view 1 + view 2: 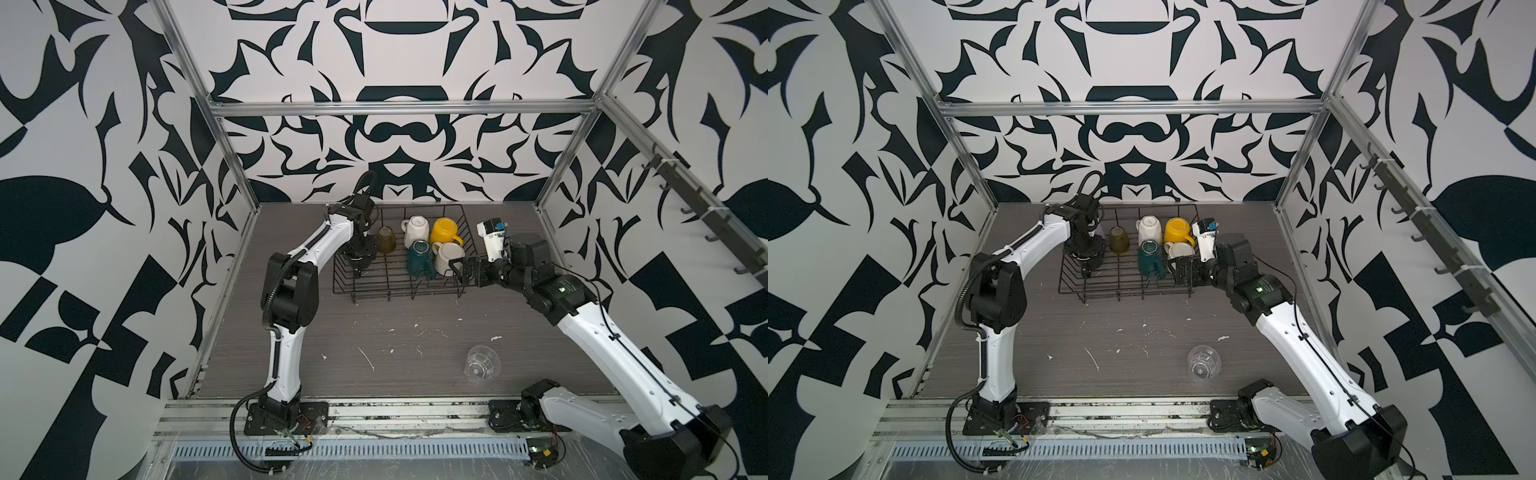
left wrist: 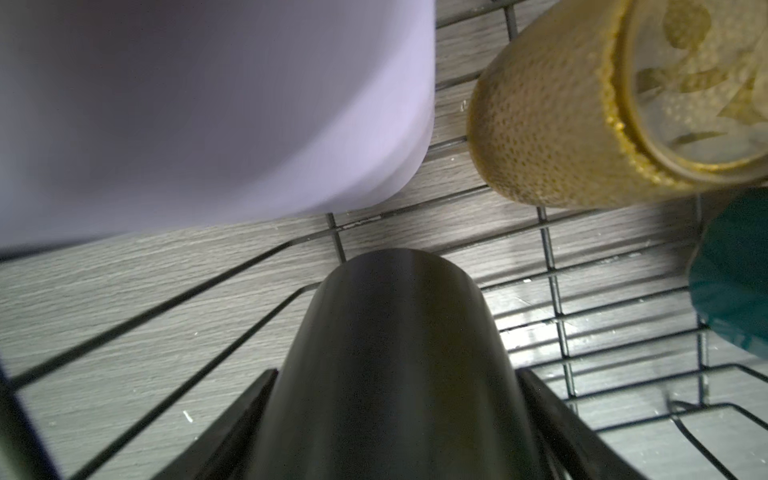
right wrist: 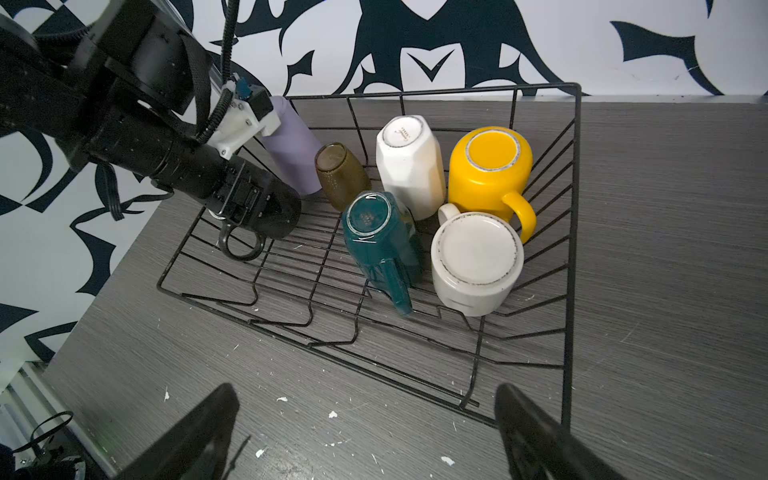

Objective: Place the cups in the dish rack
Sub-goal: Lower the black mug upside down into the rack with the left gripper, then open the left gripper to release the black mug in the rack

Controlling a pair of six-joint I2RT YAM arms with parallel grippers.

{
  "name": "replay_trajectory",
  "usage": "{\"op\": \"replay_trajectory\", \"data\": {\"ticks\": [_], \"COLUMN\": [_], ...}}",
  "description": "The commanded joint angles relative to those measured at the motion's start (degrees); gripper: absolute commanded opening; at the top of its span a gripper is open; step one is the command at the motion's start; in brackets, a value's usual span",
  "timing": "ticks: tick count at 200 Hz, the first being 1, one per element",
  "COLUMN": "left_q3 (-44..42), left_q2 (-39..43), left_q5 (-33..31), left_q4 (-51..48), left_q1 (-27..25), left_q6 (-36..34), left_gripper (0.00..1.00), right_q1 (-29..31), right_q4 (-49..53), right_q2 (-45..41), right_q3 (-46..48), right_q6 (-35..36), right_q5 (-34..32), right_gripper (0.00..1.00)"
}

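Dish rack point(image 1: 386, 274) sits on grey table point(image 1: 332, 345) within patterned walls point(image 1: 399, 137).

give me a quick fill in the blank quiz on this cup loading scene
1. The clear glass sits on the ___, outside the dish rack.
2. The left gripper grips the black mug; the right gripper holds ___.
3. The yellow mug stands upside ___.
Missing words: table; nothing; down.
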State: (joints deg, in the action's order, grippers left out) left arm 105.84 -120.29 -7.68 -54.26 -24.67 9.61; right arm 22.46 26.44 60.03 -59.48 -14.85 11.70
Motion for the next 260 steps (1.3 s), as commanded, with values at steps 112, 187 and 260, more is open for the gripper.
{"op": "replay_trajectory", "data": {"ticks": [112, 187, 260], "left_q3": [-2.30, -3.48, -7.37], "left_q2": [8.66, 13.37, 12.92], "left_q5": [-0.66, 2.11, 4.74], "left_q4": [-3.79, -3.12, -3.81], "left_q1": [-2.11, -2.13, -2.67], "left_q6": [0.96, -0.11, 0.04], "left_gripper": [0.41, 0.40, 0.38], "right_q1": [-0.22, -0.23, -0.27], "right_q4": [-0.52, -0.43, -0.55], "right_q2": [-1.46, -1.68, -1.49], "right_q3": [0.09, 0.16, 0.34], "right_q6": [0.51, 0.44, 0.61], "right_q5": [-0.32, -0.41, -0.10], "right_gripper": [0.98, 0.98, 0.98]}}
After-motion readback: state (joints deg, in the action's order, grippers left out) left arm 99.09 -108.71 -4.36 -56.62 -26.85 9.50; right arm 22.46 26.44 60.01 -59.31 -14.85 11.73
